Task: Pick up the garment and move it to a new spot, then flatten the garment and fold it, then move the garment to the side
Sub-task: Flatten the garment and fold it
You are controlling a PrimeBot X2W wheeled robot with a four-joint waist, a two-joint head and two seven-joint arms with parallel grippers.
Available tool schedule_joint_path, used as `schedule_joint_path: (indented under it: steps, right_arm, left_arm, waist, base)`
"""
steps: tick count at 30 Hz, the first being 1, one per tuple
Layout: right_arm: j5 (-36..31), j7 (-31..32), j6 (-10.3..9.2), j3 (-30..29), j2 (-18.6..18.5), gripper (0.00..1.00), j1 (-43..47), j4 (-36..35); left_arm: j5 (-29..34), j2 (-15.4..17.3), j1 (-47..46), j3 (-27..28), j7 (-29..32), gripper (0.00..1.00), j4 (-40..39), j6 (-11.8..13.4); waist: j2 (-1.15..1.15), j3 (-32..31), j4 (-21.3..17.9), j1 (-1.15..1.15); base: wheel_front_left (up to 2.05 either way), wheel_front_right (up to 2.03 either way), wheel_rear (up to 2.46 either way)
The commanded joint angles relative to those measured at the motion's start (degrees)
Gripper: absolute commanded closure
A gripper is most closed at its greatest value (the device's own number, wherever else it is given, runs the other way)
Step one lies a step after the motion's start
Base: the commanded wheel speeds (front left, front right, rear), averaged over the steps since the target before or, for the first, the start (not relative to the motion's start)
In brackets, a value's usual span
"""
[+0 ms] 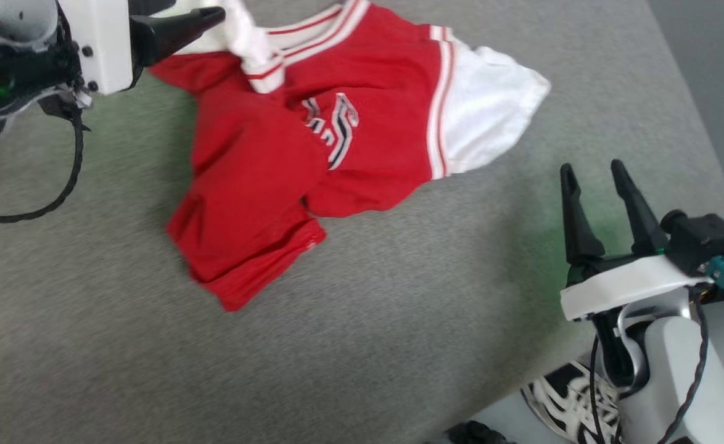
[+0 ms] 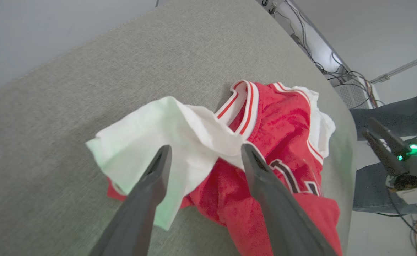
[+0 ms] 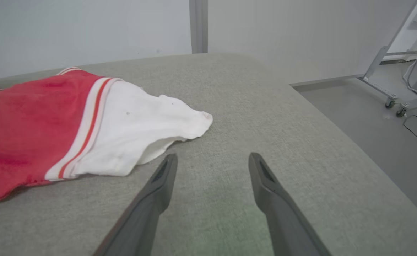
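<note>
Garment: the red jersey (image 1: pixel 368 117) lies crumpled across the upper middle of the head view, on the grey cloth-covered surface (image 1: pixel 399 333). One white sleeve is spread toward the upper right. The other is bunched over the striped collar at the top left, and a red flap covers most of the black print.

Left gripper: the left gripper (image 2: pixel 205 149) has its fingers spread wide, one to each side of the bunched white sleeve in the left wrist view. It has hold of nothing. I cannot tell whether the tips touch the cloth.

Right gripper: the right gripper (image 1: pixel 591 168) is wide apart too and empty. It hangs over bare surface at the lower right of the head view, just beside the spread sleeve and apart from it.

Stage: by my reading the jersey is set down and flattening is not yet done.

Risk, sleeve: closing on the bunched sleeve alone would likely pinch collar and sleeve together, so a pull would drag the twist along rather than open it.

Risk, hidden layers: the doubled red flap could be pressed flat as it lies — a fold over that would come out crooked.

Risk, edge: the spread sleeve lies toward the surface's right edge, so an outward tug may slide it off.

Risk, bystander: a person's shoe (image 1: pixel 562 394) sits at the lower right beside the right arm — a wide swing could meet it.
</note>
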Motion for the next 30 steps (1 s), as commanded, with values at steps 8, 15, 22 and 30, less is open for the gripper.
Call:
schedule_joint_path:
  steps: [8, 15, 22, 30]
  right_arm:
    - [0.9, -2.6, -0.14, 1.3, 0.1, 0.0, -1.4, 3.7]
    - [0.5, -3.5, -0.14, 1.7, 0.1, 0.0, -3.2, 4.4]
    - [-3.6, -1.8, -0.15, -2.5, 0.0, 0.0, -3.9, 2.9]
    - [-8.1, 4.3, -0.14, -5.9, 0.0, 0.0, -4.3, -2.6]
  left_arm:
    - [-2.0, -1.0, -1.8, -1.4, 6.4, 0.0, 3.2, 0.3]
    - [-4.5, -2.6, -0.8, -0.6, 5.9, 1.0, 2.5, -0.1]
    - [-9.8, -3.7, 1.1, 3.7, 2.2, 1.0, -2.0, -0.3]
    - [-16.2, 7.7, 16.2, 9.9, -4.0, 1.0, -14.9, -0.3]
  waist:
    - [0.0, 1.5, -2.4, 0.0]
    - [0.0, 1.6, -0.9, 0.0]
    - [0.0, -1.1, 6.0, 0.0]
    - [0.0, -5.3, 16.5, 0.0]
  base:
    - [0.0, 0.0, 0.0]
    - [0.0, 0.0, 0.0]
    - [0.0, 0.0, 0.0]
    - [0.0, 0.0, 0.0]
